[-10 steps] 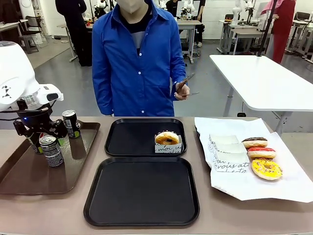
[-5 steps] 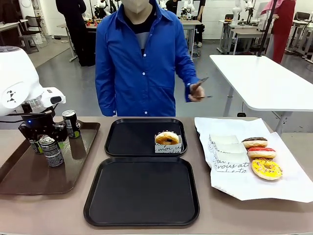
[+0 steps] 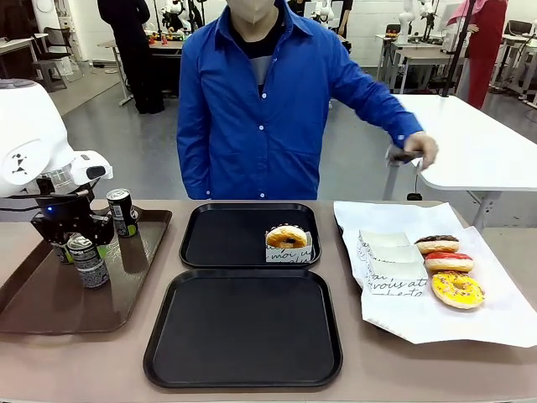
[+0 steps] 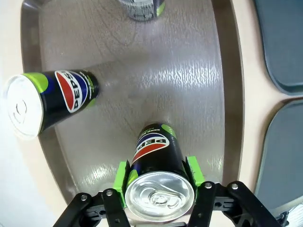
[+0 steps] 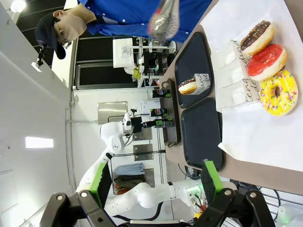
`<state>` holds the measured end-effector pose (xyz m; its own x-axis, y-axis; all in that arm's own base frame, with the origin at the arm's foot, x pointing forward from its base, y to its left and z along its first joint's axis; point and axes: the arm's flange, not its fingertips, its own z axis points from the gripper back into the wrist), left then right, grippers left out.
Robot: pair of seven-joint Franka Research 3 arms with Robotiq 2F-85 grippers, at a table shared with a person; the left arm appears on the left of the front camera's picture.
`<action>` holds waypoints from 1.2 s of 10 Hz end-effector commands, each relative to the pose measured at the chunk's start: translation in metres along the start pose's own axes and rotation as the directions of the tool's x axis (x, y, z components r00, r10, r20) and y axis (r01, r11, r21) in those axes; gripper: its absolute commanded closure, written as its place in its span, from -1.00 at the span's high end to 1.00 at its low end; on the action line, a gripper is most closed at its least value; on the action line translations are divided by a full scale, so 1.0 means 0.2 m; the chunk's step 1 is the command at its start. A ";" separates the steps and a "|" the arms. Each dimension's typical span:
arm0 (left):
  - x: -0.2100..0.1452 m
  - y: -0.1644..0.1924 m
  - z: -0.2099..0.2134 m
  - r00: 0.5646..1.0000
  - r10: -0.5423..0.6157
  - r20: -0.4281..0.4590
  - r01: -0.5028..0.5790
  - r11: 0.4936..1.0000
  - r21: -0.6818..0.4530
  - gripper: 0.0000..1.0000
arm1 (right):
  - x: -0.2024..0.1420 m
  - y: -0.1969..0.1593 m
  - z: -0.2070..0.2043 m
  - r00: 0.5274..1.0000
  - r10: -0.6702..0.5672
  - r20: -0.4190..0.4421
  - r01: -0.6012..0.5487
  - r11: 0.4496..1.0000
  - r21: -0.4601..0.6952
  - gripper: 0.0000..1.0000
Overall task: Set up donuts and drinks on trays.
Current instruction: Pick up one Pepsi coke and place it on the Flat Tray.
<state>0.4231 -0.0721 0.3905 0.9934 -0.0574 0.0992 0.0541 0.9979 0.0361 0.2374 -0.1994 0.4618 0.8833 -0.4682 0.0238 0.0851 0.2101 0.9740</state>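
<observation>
My left gripper [image 4: 159, 176] is shut on an upright black Pepsi can [image 4: 156, 156], green pads pressed to both its sides, on the brown tray [image 3: 33, 294]. From the front the left gripper [image 3: 77, 235] stands over that can [image 3: 87, 262]. Two more cans stand nearby [image 3: 122, 211], [image 3: 59, 248]. A donut in a white sleeve [image 3: 288, 242] sits on the far black tray [image 3: 226, 239]; the near black tray [image 3: 243, 332] is bare. Chocolate [image 3: 437, 244], pink [image 3: 448, 262] and yellow [image 3: 457, 290] donuts lie on white paper. My right gripper [image 5: 155, 170] is open, holding nothing.
Empty white sleeves [image 3: 390, 260] lie beside the loose donuts. The person in a blue shirt stands across the table, a hand with tongs [image 3: 411, 151] out over the far right. A white table [image 3: 470, 143] stands behind on the right.
My left gripper's jaws have come together on the can. The person's hand with the tongs has swung from the chest out to the right.
</observation>
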 end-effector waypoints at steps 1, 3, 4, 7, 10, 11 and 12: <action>-0.05 -0.04 0.26 0.995 -0.086 -0.045 0.087 0.996 0.017 -1.00 | 0.00 0.00 0.00 1.000 0.004 -0.005 -0.004 1.000 0.017 1.00; -0.20 -0.07 0.66 0.985 -0.169 0.033 0.168 0.985 0.033 -1.00 | 0.00 0.00 0.00 1.000 0.004 -0.005 -0.004 1.000 0.017 1.00; -0.31 -0.08 0.82 0.980 -0.194 0.049 0.192 0.980 0.046 -1.00 | 0.00 0.00 0.00 1.000 0.004 -0.005 -0.004 1.000 0.017 1.00; -0.22 -0.09 0.66 0.988 -0.154 0.017 0.153 0.988 0.034 -1.00 | 0.00 0.00 0.00 1.000 0.004 -0.005 -0.004 1.000 0.017 1.00; -0.29 -0.09 0.71 0.987 -0.160 0.005 0.160 0.986 0.048 0.17 | 0.00 0.00 0.00 1.000 0.004 -0.005 -0.004 1.000 0.017 1.00; -0.20 -0.16 0.72 0.981 -0.192 0.036 0.191 0.981 0.034 0.17 | 0.00 0.00 0.00 1.000 0.004 -0.005 -0.004 1.000 0.017 1.00; -0.04 -0.24 0.72 0.973 -0.226 0.043 0.225 0.974 0.018 0.17 | 0.00 0.00 0.00 1.000 0.004 -0.005 -0.004 1.000 0.017 1.00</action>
<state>0.3711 -0.1060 0.5216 0.9632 -0.2456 0.1092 0.2361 0.9673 0.0928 0.2375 -0.1992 0.4618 0.8836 -0.4677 0.0237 0.0852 0.2104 0.9739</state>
